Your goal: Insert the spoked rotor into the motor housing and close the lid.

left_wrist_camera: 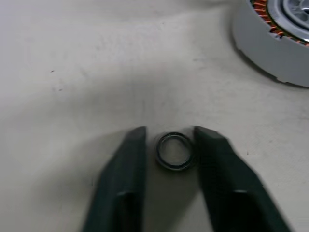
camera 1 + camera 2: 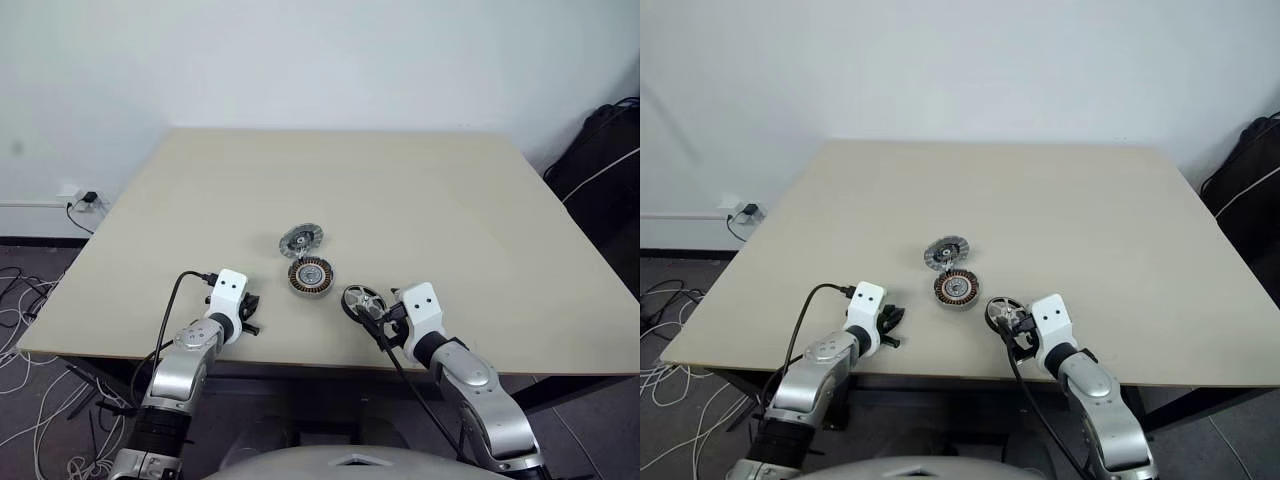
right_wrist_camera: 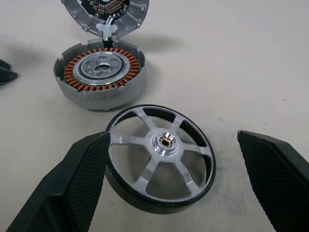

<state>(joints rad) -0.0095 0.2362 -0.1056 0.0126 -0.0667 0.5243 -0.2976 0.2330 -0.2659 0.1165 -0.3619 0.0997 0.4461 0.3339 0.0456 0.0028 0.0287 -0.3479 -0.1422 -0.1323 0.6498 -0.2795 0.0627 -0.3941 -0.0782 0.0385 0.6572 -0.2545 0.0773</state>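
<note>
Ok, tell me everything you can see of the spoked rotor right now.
The spoked rotor is a small wheel with a dark black rim, flat silver metal spokes and a round central hub with a small bore. It lies tilted on the table, spoked face up, near the table's front edge, just in front and to the right of the motor housing and apart from it. The right hand straddles it with fingers spread wide; one finger sits against the rim, the other stands clear.

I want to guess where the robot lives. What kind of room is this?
Probably a lab or workshop. A plain table stands against a bare white wall, loose cables lie on the floor, and motor parts such as the motor housing sit out for assembly.
</note>
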